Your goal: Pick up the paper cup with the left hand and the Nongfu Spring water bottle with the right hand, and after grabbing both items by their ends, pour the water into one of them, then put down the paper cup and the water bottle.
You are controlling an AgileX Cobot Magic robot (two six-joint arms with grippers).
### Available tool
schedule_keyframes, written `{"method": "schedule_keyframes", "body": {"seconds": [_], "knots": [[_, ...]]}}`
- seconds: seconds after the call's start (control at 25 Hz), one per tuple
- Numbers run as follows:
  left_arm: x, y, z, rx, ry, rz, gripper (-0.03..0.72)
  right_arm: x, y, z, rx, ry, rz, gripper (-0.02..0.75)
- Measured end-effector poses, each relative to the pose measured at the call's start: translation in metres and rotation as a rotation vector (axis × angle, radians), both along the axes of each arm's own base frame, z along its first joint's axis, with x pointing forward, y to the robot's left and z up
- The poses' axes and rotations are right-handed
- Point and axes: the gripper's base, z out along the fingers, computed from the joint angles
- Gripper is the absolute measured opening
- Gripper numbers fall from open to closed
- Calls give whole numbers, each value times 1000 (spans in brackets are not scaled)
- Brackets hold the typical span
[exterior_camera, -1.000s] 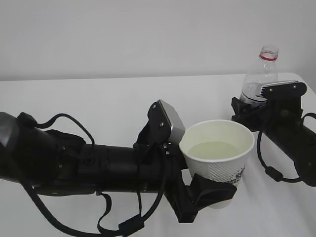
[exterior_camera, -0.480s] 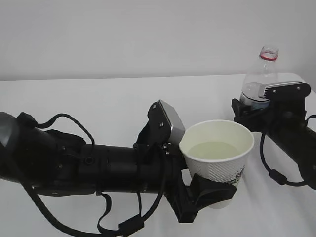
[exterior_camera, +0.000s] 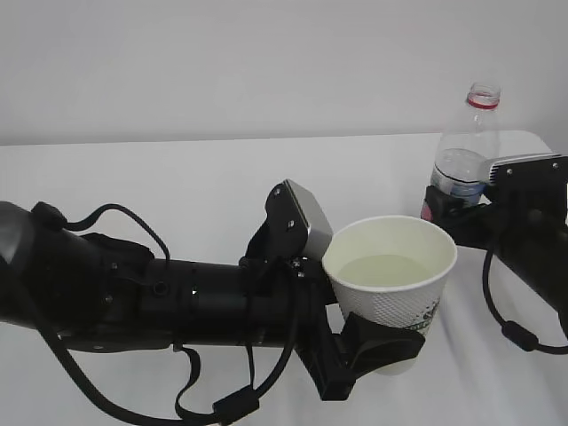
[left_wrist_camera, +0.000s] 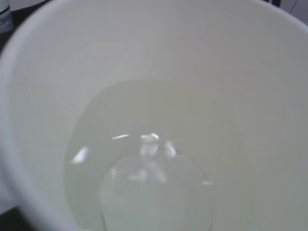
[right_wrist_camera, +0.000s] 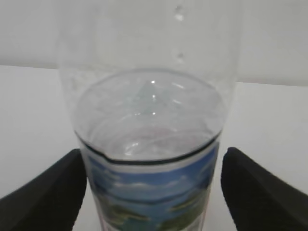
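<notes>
The white paper cup [exterior_camera: 390, 266] stands upright with pale water in it, and my left gripper [exterior_camera: 383, 348] is shut on its lower part. In the left wrist view mostly the cup's inside [left_wrist_camera: 154, 72] and the water show. The Nongfu Spring water bottle [exterior_camera: 466, 146] stands upright at the back right, capless, with a red neck ring and some water inside. My right gripper [exterior_camera: 451, 209] is open beside it. In the right wrist view the bottle [right_wrist_camera: 149, 120] sits between the two black fingers [right_wrist_camera: 255, 187], with a gap on each side.
The white table [exterior_camera: 177, 177] runs back to a plain wall. The bottle stands near the table's far right corner [exterior_camera: 532, 138]. My bulky left arm [exterior_camera: 133, 302] with its looping cables lies across the front left.
The right gripper has opened wider and drawn back to the right, away from the bottle, which stays standing. The left arm and the cup have not moved.
</notes>
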Motion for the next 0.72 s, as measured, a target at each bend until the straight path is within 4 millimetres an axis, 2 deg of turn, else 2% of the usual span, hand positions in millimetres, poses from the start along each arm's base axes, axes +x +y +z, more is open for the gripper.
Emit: {"method": "schedule_keyframes", "body": {"seconds": [0.36,0.72], "knots": [[0,0,0,-2,1,1,518,-29,-2,15,-4,0,28,662],[3,0,2,-32,21,46,518,-56,-2,54,30,-101,74,595]]}}
